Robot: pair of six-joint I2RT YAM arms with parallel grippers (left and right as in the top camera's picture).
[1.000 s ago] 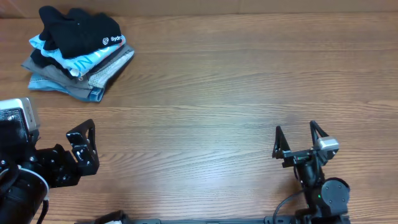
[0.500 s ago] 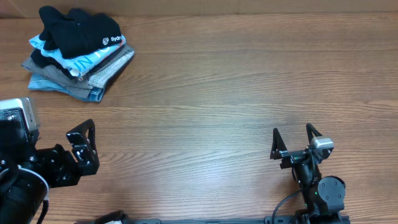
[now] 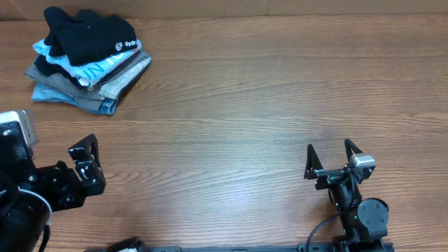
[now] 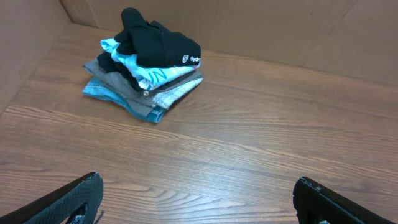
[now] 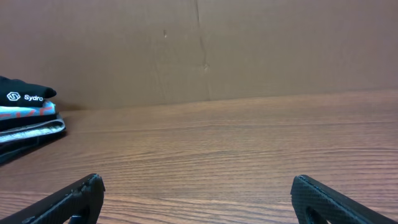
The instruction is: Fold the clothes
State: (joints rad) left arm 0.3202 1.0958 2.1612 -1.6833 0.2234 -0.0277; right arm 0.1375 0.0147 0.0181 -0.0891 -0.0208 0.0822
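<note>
My left end effector (image 3: pixel 91 165) sits high at the near left edge of the table (image 3: pixel 245 91), its two fingers spread wide apart with nothing between them. My right end effector (image 3: pixel 329 146) is at the near right side. Its fingers also stand fully apart and empty, pointing toward the far edge.

The black T-shirt (image 3: pixel 91 35) lies in the far left corner of the table, crumpled on top of a small pile, with white logo print showing on its right-hand fold. Under it is a light-blue shirt (image 3: pixel 98 68) with white lettering, then a grey garment (image 3: pixel 52 77) and a denim-blue garment (image 3: pixel 49 93) at the bottom.

The T-shirt is well apart from both end effectors. From my left wrist camera the pile is ahead of the open fingers and a little to the left, with a stretch of bare wood between us. From my right wrist camera only the edge of the pile shows at the far left of the view, low against the cardboard wall (image 5: pixel 199 50), so the T-shirt is far off to that side. Neither end effector touches any fabric.
</note>
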